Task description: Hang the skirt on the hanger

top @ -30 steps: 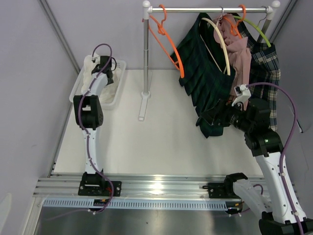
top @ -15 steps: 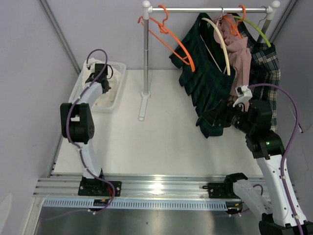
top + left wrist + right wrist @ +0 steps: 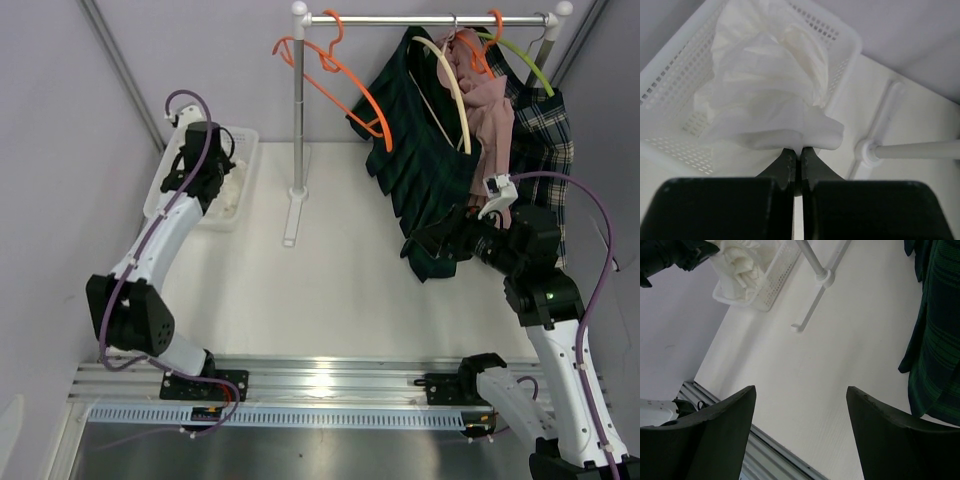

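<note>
White table walled by pale grey panels, two robot arms mounted at its near edge and a clothes rack at the far end.
On the near right, the right gripper hovers above the table with its jaws spread wide and nothing between them, just beside the hem of a dark green tartan skirt. Farther off on the left, the left gripper has its jaws pressed together on a fold of the crumpled white fabric skirt, which lies in a white perforated plastic basket. At the back, a bare orange plastic hanger hangs tilted from the silver rail on its white post, beside hangers already holding clothes.
</note>
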`<state>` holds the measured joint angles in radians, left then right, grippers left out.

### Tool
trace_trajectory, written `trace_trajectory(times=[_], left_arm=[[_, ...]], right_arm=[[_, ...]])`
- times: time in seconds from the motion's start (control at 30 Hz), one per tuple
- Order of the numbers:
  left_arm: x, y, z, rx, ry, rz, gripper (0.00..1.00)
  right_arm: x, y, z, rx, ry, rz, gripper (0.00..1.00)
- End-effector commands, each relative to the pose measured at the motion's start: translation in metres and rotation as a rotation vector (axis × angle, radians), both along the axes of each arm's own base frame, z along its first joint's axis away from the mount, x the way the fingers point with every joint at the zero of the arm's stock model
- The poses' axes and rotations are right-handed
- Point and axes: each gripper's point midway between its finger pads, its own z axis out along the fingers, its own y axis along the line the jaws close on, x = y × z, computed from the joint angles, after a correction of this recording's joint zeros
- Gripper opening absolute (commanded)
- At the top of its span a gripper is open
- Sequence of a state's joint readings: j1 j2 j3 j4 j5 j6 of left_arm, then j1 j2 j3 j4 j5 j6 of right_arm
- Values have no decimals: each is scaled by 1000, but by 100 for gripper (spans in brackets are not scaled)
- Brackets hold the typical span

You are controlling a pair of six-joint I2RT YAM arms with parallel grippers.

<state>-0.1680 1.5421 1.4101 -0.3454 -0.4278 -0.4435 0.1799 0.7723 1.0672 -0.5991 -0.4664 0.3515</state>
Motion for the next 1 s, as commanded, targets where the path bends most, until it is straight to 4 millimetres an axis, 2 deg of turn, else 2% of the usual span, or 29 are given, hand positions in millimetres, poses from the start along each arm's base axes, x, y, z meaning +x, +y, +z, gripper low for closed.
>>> trace_trajectory(times=[0.0, 0.07, 0.2, 0.23, 0.3, 0.33, 0.4, 0.43, 0.5, 0.57, 0.6, 0.67, 0.7, 0.77, 0.83, 0.9, 0.97], left_arm=[[-18, -13, 91, -31, -216, -28, 0], [-31, -22, 119, -33, -264, -65, 0], [-54, -45, 152, -27, -313, -140, 0], [-61, -57, 162, -31, -331, -171, 0], [-76, -63, 174, -18, -350, -191, 0], [-84, -75, 187, -27, -374, -224, 0], [-97, -83, 195, -15, -379, -253, 0], [-105, -93, 210, -27, -404, -287, 0], [-116, -101, 213, -31, -389, -322, 0], [-130, -121, 208, -46, -376, -378, 0], [-141, -134, 204, -54, -370, -424, 0], [-149, -147, 193, -59, -341, -453, 0], [-159, -163, 186, -64, -323, -504, 0], [-165, -180, 176, -65, -295, -543, 0], [-177, -205, 167, -65, -264, -615, 0], [-189, -224, 163, -69, -247, -675, 0], [-198, -235, 161, -61, -241, -709, 0]], right_arm=[[-4, 5, 34, 38, -102, 28, 79], [-3, 5, 36, 40, -108, 29, 79], [-2, 7, 36, 45, -111, 39, 78], [-2, 8, 36, 45, -114, 44, 78], [-3, 9, 40, 47, -128, 47, 78], [-3, 9, 41, 50, -131, 50, 78], [-2, 11, 42, 50, -134, 56, 78], [-2, 12, 42, 51, -134, 58, 78], [-4, 15, 42, 54, -133, 68, 78], [-5, 19, 39, 55, -124, 76, 78], [-5, 19, 37, 53, -121, 75, 78], [-5, 20, 33, 47, -117, 73, 78], [-6, 24, 30, 48, -111, 83, 78], [-7, 26, 25, 47, -103, 84, 78], [-10, 32, 22, 56, -92, 100, 78], [-9, 34, 14, 52, -79, 89, 78], [-12, 40, 5, 45, -57, 94, 78]])
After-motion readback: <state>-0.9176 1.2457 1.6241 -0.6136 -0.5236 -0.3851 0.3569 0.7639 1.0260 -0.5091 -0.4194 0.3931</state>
